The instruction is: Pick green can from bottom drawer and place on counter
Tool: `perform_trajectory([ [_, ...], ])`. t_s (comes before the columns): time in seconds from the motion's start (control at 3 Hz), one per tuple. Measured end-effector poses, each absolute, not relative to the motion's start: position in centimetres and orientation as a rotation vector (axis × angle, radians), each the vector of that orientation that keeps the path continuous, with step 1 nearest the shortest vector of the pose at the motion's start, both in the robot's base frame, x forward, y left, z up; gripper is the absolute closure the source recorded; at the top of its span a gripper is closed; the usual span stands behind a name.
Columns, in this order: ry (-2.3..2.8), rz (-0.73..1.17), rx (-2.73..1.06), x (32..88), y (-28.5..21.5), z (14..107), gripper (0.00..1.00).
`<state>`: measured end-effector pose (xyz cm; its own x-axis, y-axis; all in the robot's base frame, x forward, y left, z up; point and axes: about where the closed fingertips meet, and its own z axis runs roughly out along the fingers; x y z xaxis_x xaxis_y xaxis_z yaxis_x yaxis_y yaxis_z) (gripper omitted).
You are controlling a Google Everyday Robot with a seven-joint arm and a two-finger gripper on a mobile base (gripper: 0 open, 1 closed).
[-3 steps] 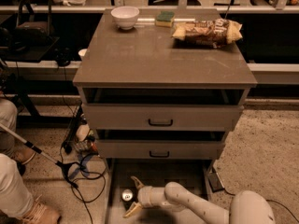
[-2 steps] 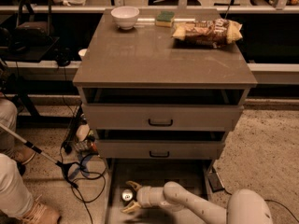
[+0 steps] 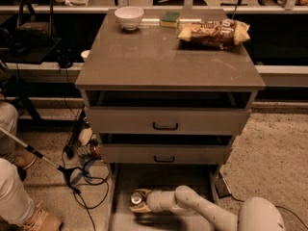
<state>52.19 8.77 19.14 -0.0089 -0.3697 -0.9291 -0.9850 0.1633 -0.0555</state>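
Note:
The green can (image 3: 137, 198) stands upright on the floor of the open bottom drawer (image 3: 166, 178), near its left side, with its silver top showing. My gripper (image 3: 144, 202) is low in that drawer, right against the can from the right, at the end of the white arm (image 3: 202, 208) that reaches in from the lower right. The counter (image 3: 168, 57) is the wide grey-brown top of the cabinet, high above the drawer.
On the counter's far edge are a white bowl (image 3: 129, 17), a green sponge (image 3: 170, 19) and a snack bag (image 3: 214, 32). The two upper drawers (image 3: 165, 121) stand slightly open above the can. Cables (image 3: 79, 170) and a person's legs (image 3: 17, 196) are at left.
My gripper has closed on the can and moved slightly right. The can has shifted slightly right in the bottom drawer.

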Motion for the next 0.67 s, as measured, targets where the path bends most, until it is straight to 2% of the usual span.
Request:
perform_trajectory([
  [0.33, 1.509, 0.905, -1.306, 52.8, 0.9, 24.4, 1.0],
  [0.67, 1.474, 0.958, -1.305, 53.0, -5.0, 29.3, 1.0],
])
